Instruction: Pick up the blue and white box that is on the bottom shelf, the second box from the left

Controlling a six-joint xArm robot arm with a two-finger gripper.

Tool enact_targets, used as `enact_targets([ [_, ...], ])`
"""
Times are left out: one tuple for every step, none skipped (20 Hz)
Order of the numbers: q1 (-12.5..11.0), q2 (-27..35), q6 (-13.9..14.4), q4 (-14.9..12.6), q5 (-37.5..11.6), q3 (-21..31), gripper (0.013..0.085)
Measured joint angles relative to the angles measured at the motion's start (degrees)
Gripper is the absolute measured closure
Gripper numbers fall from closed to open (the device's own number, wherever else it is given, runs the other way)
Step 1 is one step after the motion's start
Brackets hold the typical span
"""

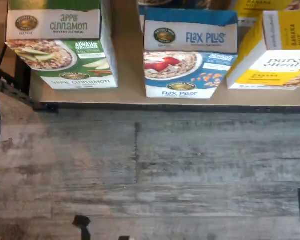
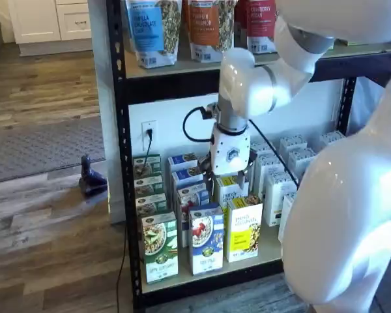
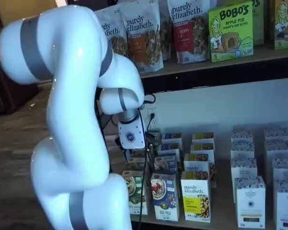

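The blue and white Flax Plus box (image 1: 190, 52) stands upright at the front edge of the bottom shelf (image 1: 130, 75), between the green Apple Cinnamon box (image 1: 60, 45) and a yellow Purely Elizabeth box (image 1: 277, 52). The end effector (image 2: 227, 175) hangs over the floor in front of the shelf, released and holding nothing.

Wrist view: looks steeply down, close, at the bottom shelf (image 1: 130, 97) front edge and plank floor (image 1: 150, 165).
Shelf views: frontal, farther back, one from each side, arm (image 2: 339, 215) in the foreground.
Shared: front carton row, including the blue and white box (image 1: 187, 57).
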Motion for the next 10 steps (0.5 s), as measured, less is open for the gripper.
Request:
enact_targets([
  [0.1, 1.3, 0.0, 0.1, -0.9, -0.4, 0.0130],
  [0.1, 2.8, 0.1, 0.0, -2.1, -0.9, 0.0130],
  [0.1, 4.2, 0.5, -0.3, -3.2, -1.3, 0.0130],
  [0.1, 5.7, 1.2, -1.2, -4.5, -1.7, 0.0130],
  [-0.1, 7.1, 2.0, -2.3, -5.4, -2.2, 0.0130],
  [-0.3, 8.5, 2.2, -2.8, -6.2, -2.8, 0.0130],
  [-0.5, 9.9, 2.0, -2.8, -7.2, -3.2, 0.0130],
  [-0.9, 11.2, 1.5, -2.5, -8.3, -3.7, 0.0130],
  [-1.2, 12.4, 0.8, -2.1, -9.3, -4.1, 0.0130],
  [-1.6, 13.9, -0.2, -1.4, -10.2, -4.8, 0.0130],
])
